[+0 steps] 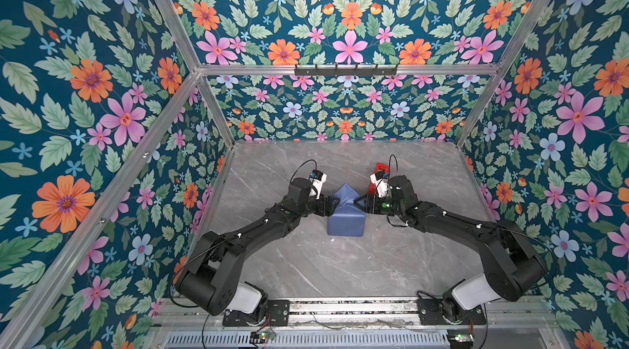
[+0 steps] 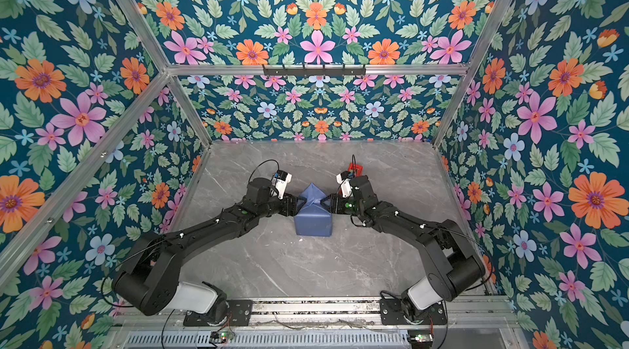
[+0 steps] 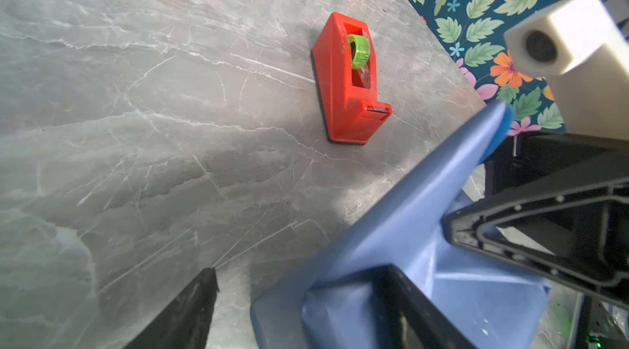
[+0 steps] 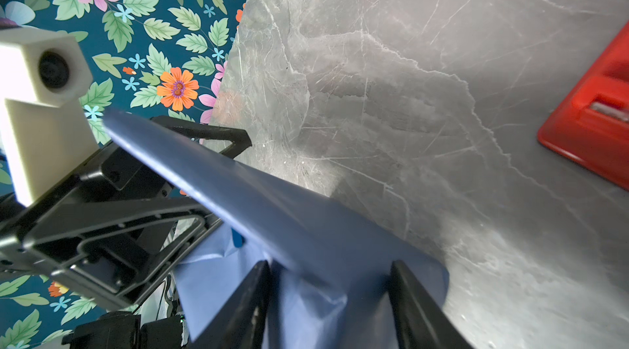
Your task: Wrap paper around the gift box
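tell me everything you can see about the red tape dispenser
The red tape dispenser is a wedge-shaped body of what looks like matte plastic on a thin dark base. A slot in its top holds a roll with a lime-green core and clear tape; a small metal cutter sits at its low end. It stands upright on the grey marbled table, apart from the blue paper, touched by nothing else. In both top views the right arm hides most of it.

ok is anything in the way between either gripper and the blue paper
Nothing visible. The left gripper and right gripper flank the paper, with their tips right at its folded sides. The red tape dispenser sits beyond the right gripper, clear of both.
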Controlling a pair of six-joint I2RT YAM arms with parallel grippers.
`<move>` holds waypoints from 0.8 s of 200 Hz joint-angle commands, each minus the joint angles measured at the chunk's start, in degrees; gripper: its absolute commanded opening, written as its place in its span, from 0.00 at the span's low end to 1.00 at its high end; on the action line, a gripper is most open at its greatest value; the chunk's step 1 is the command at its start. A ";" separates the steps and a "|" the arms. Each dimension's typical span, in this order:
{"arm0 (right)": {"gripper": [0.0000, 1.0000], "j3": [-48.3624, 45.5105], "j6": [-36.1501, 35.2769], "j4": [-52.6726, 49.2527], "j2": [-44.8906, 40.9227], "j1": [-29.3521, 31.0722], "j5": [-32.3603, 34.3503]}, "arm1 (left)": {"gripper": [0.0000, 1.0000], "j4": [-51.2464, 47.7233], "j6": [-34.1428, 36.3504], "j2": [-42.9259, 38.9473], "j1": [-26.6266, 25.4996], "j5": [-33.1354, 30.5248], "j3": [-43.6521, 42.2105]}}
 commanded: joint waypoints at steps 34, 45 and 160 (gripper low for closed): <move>0.56 0.36 -2.38 -4.93 0.61 0.11 0.82 | 0.77 -2.45 5.19 2.02 0.33 3.64 1.06; 0.56 0.56 -2.61 -5.19 0.69 0.03 0.89 | 0.77 -2.73 5.70 2.39 0.41 4.26 1.35; 0.56 1.97 -4.17 -7.12 1.05 0.09 0.52 | 0.71 -3.97 10.23 4.82 4.02 15.86 4.27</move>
